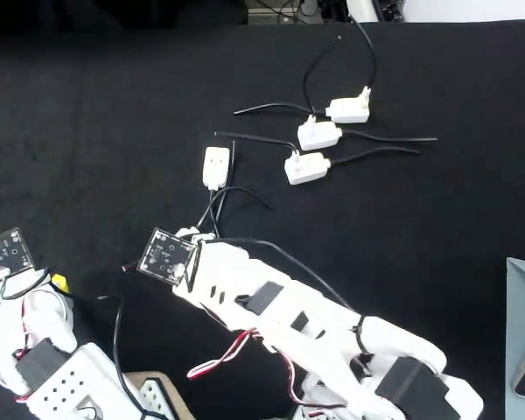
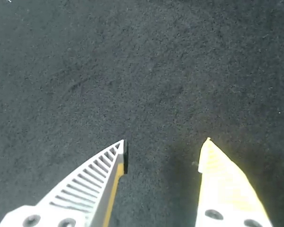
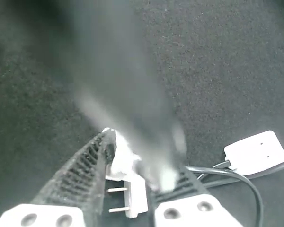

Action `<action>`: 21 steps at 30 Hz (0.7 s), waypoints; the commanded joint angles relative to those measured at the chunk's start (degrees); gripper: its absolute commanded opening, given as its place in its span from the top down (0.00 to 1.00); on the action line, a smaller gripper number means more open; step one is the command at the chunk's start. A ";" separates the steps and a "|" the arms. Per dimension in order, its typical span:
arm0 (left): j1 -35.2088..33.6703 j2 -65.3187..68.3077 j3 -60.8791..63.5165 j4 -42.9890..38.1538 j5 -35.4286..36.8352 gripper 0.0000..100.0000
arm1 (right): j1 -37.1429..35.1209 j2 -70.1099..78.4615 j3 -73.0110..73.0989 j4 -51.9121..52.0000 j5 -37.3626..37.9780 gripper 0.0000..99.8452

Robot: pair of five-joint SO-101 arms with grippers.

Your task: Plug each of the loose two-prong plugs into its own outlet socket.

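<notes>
- Between the fingers of your right gripper [image 3: 135, 158] sits a white two-prong plug [image 3: 132, 194], pinched by its body, with the jaws closed on it.
- Expect light, hard, smooth plastic that may twist in the grip. A black cord [image 3: 248, 187] loops close by and could drag on it. Hold the body's flat sides, never the prongs or cord.
- Its prongs stick out sideways toward the ribbed finger, across the gripper's reach. The body's long axis runs along the fingers.
- A free outlet socket [image 1: 215, 166] lies flat just beyond, slots up, its long axis running away from the arms.
- Your left gripper [image 2: 165, 140] hangs wide open over the bare black table [image 2: 132, 71], holding nothing.
</notes>
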 commanded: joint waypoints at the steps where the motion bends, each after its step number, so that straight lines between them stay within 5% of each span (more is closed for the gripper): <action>1: -0.13 -0.53 -0.31 0.35 0.44 0.75 | 0.26 6.99 -3.21 0.00 0.62 0.99; 11: -0.13 -0.53 -0.31 0.35 0.44 0.75 | 0.53 6.37 -6.02 0.70 -1.41 0.98; 21: -0.04 -0.53 0.31 0.35 0.44 0.75 | 0.44 -0.48 -10.33 15.38 -10.02 0.92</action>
